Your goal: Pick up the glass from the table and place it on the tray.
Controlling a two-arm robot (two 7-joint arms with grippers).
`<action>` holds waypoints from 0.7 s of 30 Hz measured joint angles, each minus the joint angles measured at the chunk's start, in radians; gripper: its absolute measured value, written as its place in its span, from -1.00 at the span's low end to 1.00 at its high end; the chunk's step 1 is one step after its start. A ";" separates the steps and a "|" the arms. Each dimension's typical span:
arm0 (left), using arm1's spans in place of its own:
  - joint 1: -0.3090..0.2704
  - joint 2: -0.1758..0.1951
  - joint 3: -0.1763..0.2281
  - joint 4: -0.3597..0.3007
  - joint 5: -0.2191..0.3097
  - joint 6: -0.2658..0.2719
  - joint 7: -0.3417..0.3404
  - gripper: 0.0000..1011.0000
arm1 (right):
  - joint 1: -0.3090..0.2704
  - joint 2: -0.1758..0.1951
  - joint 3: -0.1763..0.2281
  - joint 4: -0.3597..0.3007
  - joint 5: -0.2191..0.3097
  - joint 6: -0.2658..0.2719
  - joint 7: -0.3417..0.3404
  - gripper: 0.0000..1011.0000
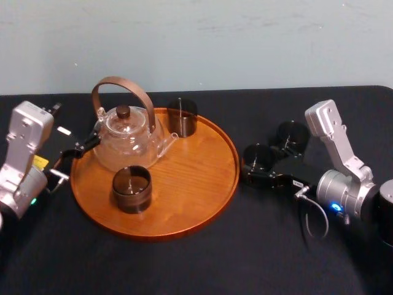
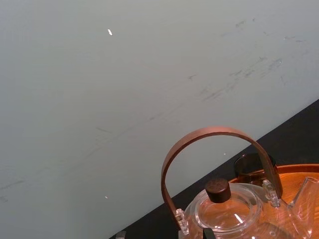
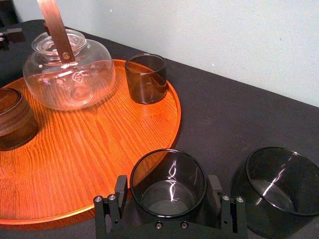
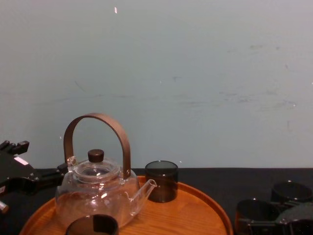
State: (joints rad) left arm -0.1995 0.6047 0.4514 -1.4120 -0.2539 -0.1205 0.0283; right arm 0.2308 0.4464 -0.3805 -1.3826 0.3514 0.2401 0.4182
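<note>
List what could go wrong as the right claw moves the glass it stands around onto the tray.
1. The right claw stands around the glass, with a second glass close beside it on the table; a sideways swing may knock that one.
2. The tray has a raised rim in the path; a low carry could catch it.
3. The glass teapot and a front glass stand on the tray; overshooting risks a collision.

Soft, even light, shadows faint. White glints streak the glass (image 3: 168,194). The tray (image 3: 99,144) gleams warm.
</note>
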 joint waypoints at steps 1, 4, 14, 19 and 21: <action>0.000 0.000 0.000 0.000 0.000 0.000 0.000 0.98 | 0.003 -0.002 -0.002 0.005 -0.001 0.000 0.001 1.00; 0.000 0.000 0.000 0.000 0.000 0.000 0.000 0.98 | 0.007 -0.005 -0.005 0.012 -0.002 0.000 0.001 1.00; 0.000 0.000 0.000 0.000 0.000 0.000 0.000 0.98 | 0.011 -0.009 -0.006 0.019 -0.002 0.011 0.000 1.00; 0.000 0.000 0.000 0.000 0.000 0.000 0.000 0.98 | 0.011 -0.008 -0.005 0.018 -0.001 0.009 0.000 1.00; 0.000 0.000 0.000 0.000 0.000 0.000 0.000 0.98 | 0.010 -0.008 -0.005 0.017 -0.001 0.008 0.000 1.00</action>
State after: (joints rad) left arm -0.1995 0.6047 0.4514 -1.4120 -0.2539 -0.1205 0.0283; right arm 0.2413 0.4384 -0.3857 -1.3655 0.3502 0.2485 0.4182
